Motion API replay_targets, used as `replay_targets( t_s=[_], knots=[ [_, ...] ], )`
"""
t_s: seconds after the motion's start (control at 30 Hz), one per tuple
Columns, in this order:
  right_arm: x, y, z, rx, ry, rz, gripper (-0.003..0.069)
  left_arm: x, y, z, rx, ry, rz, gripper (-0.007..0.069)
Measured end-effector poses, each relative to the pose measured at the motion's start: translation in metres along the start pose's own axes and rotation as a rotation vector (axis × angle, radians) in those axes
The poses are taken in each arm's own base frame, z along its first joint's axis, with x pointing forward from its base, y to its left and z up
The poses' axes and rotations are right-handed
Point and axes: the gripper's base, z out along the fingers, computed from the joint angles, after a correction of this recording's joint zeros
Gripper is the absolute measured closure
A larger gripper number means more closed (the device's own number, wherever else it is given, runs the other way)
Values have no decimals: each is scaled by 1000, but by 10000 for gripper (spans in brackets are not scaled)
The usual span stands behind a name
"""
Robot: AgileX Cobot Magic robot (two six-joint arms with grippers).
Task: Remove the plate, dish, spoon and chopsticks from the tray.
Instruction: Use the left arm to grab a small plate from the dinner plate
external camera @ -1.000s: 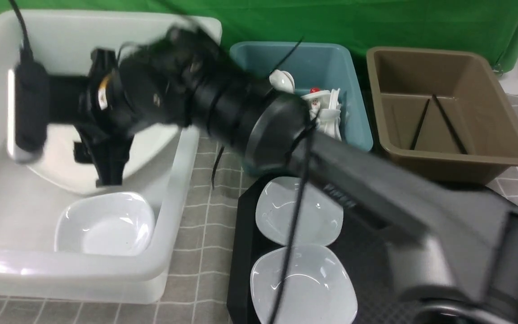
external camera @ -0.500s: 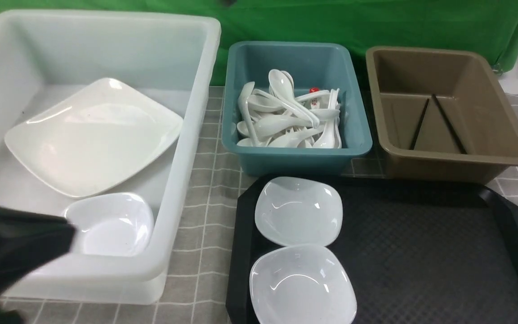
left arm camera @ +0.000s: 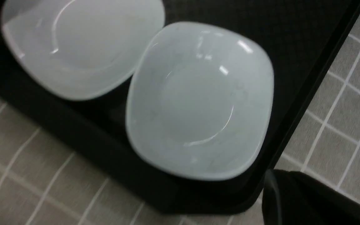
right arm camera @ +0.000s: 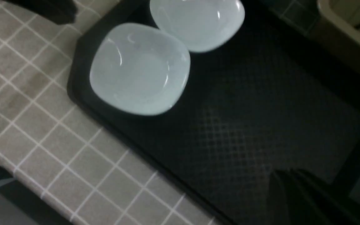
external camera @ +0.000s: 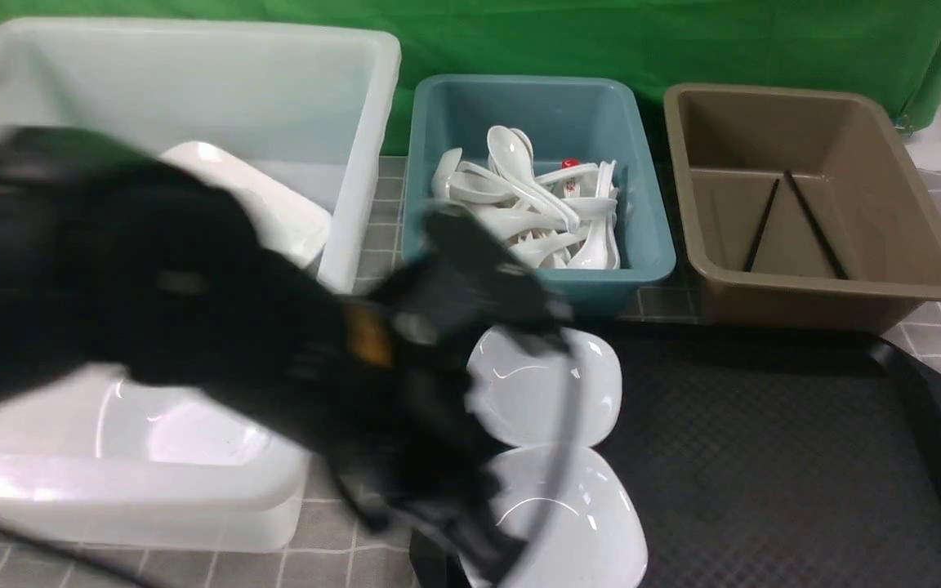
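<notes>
Left arm (external camera: 193, 310) swept in over tray (external camera: 764, 457); plate (external camera: 283, 212), chopsticks (external camera: 813, 220) off; two dishes (external camera: 552, 392) remain, tray's 9 o'clock; left gripper (left arm camera: 295, 200), right gripper (right arm camera: 295, 197) closed.

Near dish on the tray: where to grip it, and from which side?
Near dish: probably its right rim, from above, pinching the sloped wall. That side faces bare tray floor; the other dish crowds its far edge, and the tray rim hugs its left and near edges.
</notes>
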Motion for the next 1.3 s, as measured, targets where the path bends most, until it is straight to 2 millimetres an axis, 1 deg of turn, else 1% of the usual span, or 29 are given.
replay_targets(
  t_s=[0.07,0.1,0.13,0.17,0.23,0.33,0.37,0.43,0.53,0.6,0.63,0.67,0.7,0.77,0.83,0.87,0.9,0.97,1.0,1.07,1.17,1.23,1.27,1.3],
  knots=[
    [11,-1,2,-1,-2,5,636,-12,-7,18,7,17,-16,615],
    [25,-3,1,-3,-10,17,634,-23,-19,38,9,46,-15,611],
    [27,-4,0,-4,-19,21,634,-26,-24,44,11,56,-9,610],
    [35,-6,-1,-6,-29,27,632,-34,-33,67,3,96,-4,599],
    [43,-8,-6,-10,-53,33,632,-42,-39,90,-20,140,5,563],
    [50,-11,-14,-17,-93,42,626,-49,-37,115,-57,181,-23,469],
    [51,-11,-14,-18,-97,43,626,-50,-36,117,-68,181,-32,445],
    [53,-12,-17,-20,-110,46,624,-50,-30,132,-125,202,-63,354],
    [53,-12,-18,-21,-114,42,623,-48,-24,147,-191,205,-94,232],
    [53,-12,-18,-20,-114,39,622,-47,-22,153,-203,202,-115,185],
    [53,-12,-18,-20,-114,39,622,-47,-21,154,-205,204,-118,185],
    [53,-12,-18,-20,-114,39,622,-45,-19,160,-210,210,-125,167],
    [53,-12,-18,-20,-114,39,620,-43,-17,164,-213,220,-134,165],
    [53,-12,-18,-20,-114,39,619,-43,-15,166,-213,220,-141,171],
    [53,-12,-18,-20,-114,37,616,-42,-16,167,-199,231,-172,224],
    [53,-12,-18,-20,-114,35,614,-41,-17,166,-187,239,-175,263],
    [53,-12,-18,-20,-114,35,614,-41,-17,166,-183,240,-176,277],
    [53,-12,-18,-20,-114,34,609,-42,-21,165,-155,241,-169,351],
    [53,-12,-18,-20,-114,34,607,-42,-22,164,-148,239,-172,372],
    [53,-12,-18,-23,-113,34,606,-42,-25,161,-141,241,-165,390],
    [53,-11,-18,-33,-111,35,605,-42,-25,158,-141,252,-161,384],
    [53,-10,-18,-40,-110,37,603,-41,-25,155,-143,270,-163,351],
    [53,-10,-18,-40,-110,36,603,-41,-25,154,-142,273,-164,348],
    [54,-10,-18,-40,-110,33,603,-41,-26,152,-140,277,-169,314]
  ],
)
